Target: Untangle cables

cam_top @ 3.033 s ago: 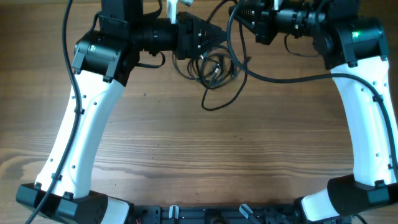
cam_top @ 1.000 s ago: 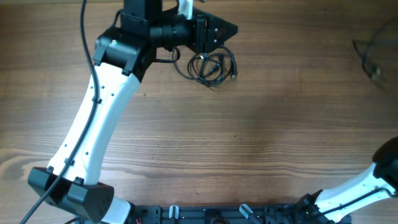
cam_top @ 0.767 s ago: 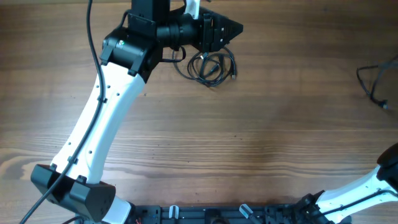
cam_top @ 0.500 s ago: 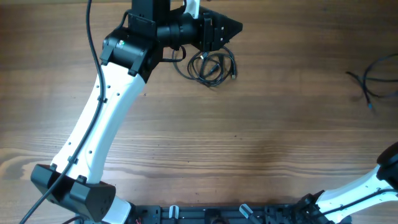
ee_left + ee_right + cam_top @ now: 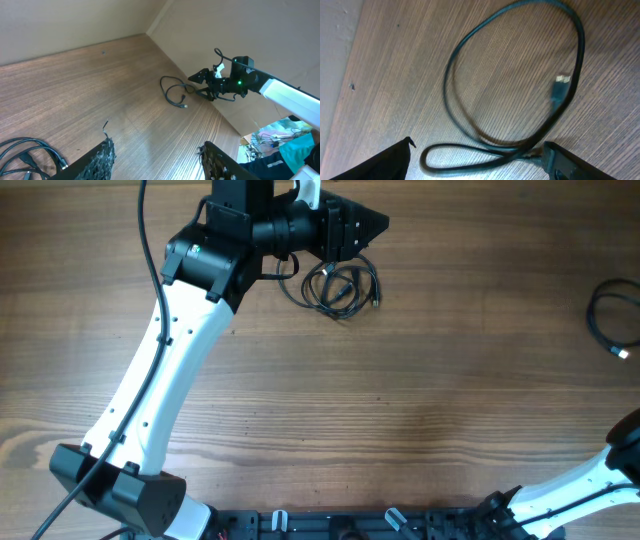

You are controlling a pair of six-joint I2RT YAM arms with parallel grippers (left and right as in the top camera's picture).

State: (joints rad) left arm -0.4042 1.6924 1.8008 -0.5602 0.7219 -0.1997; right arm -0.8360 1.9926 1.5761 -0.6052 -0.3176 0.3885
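Near the back of the table a small bundle of thin black cables (image 5: pixel 340 285) lies wound together. My left gripper (image 5: pixel 376 225) hovers just behind it, open and holding nothing. In the left wrist view the bundle (image 5: pixel 25 155) shows at the lower left, outside the left gripper (image 5: pixel 155 146). One separate cable (image 5: pixel 612 320) lies in a loose loop at the table's right edge. In the right wrist view this loop (image 5: pixel 515 75) rests flat on the wood with its plug (image 5: pixel 561 85) showing. My right gripper (image 5: pixel 479 144) stands open over the loop's near end, fingers wide apart.
My left arm (image 5: pixel 160 370) crosses the left half of the wooden table (image 5: pixel 420 410). Only the right arm's lower part shows overhead. The left wrist view shows the right arm (image 5: pixel 280 92) at the table's far edge, beside the separate cable (image 5: pixel 175 92).
My right gripper has opened and let go of the separate cable, which has settled as a loop at the right edge. The left arm has moved slightly to the right; the bundle has not moved.
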